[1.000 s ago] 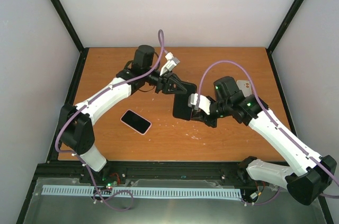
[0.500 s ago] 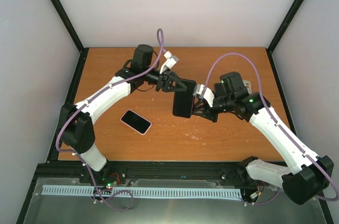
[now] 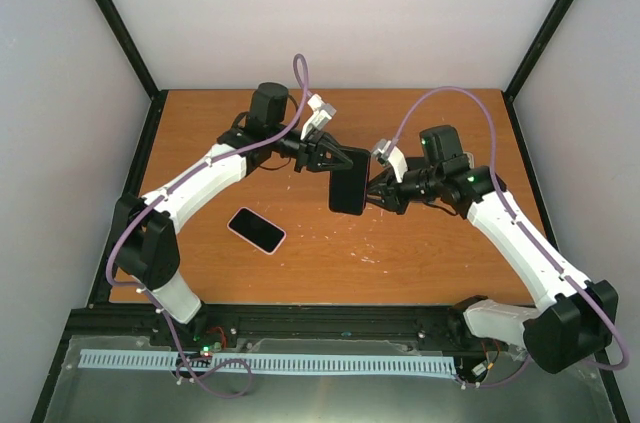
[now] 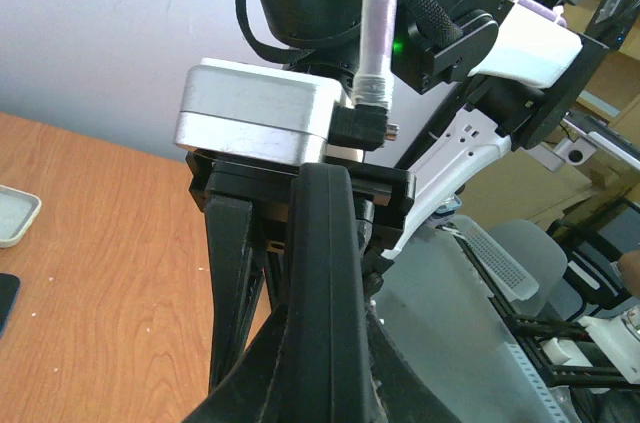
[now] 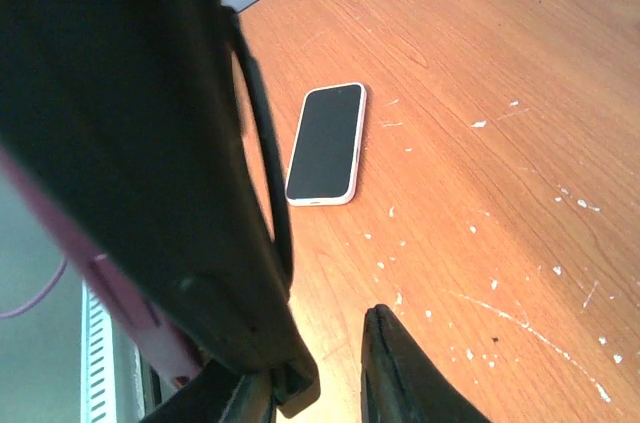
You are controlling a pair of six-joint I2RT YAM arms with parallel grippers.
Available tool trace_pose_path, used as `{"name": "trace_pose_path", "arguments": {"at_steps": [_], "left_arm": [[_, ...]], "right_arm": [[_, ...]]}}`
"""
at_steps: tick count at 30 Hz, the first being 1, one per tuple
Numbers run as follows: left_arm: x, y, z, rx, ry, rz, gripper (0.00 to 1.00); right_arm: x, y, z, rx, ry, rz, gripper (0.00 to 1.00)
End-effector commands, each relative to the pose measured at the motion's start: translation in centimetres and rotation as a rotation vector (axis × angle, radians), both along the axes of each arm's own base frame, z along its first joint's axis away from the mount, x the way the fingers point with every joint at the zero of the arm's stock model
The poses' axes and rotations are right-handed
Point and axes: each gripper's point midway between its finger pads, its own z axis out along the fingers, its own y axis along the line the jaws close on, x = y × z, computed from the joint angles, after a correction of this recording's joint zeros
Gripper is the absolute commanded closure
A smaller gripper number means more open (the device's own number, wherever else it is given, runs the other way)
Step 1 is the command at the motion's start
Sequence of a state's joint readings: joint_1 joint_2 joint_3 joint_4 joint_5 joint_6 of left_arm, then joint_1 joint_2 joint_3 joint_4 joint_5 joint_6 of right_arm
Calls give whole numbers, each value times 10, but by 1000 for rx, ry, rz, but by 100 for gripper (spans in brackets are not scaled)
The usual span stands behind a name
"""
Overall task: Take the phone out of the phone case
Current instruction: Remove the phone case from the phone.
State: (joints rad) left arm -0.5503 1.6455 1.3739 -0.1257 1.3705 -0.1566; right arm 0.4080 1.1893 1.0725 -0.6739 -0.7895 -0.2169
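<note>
White-rimmed black-screen phone [image 3: 256, 230] flat on orange wooden table [image 3: 430, 263], left of centre, clear of both arms. Flat black phone case [image 3: 347, 183] aloft, top edge pinched by left gripper [image 3: 327, 156]. Right gripper [image 3: 374, 193] at case's side, grip unclear. Case likely light, flexible: hold by rim. Phone likely slick, fragile.

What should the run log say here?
left gripper: shut on black rectangular phone case, aloft | right gripper: at its right edge, grip unclear | pale-rimmed dark-screened phone: flat on wooden table
</note>
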Motion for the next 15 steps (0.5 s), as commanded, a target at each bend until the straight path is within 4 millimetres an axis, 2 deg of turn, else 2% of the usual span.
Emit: {"name": "trace_pose_path", "arguments": {"at_steps": [1, 6, 9, 12, 15], "left_arm": [[-91, -1, 11, -49, 174, -440, 100], [-89, -9, -2, -26, 200, -433, 100], [-88, -11, -9, -18, 209, -426, 100], [-85, -13, -16, -12, 225, -426, 100], [-84, -15, -18, -12, 232, -430, 100]], "right_arm": [[56, 21, 90, 190, -364, -40, 77], [42, 28, 112, 267, -365, 41, 72], [20, 32, 124, 340, -359, 153, 66], [1, 35, 129, 400, -318, 248, 63], [1, 35, 128, 407, -307, 251, 63]]}}
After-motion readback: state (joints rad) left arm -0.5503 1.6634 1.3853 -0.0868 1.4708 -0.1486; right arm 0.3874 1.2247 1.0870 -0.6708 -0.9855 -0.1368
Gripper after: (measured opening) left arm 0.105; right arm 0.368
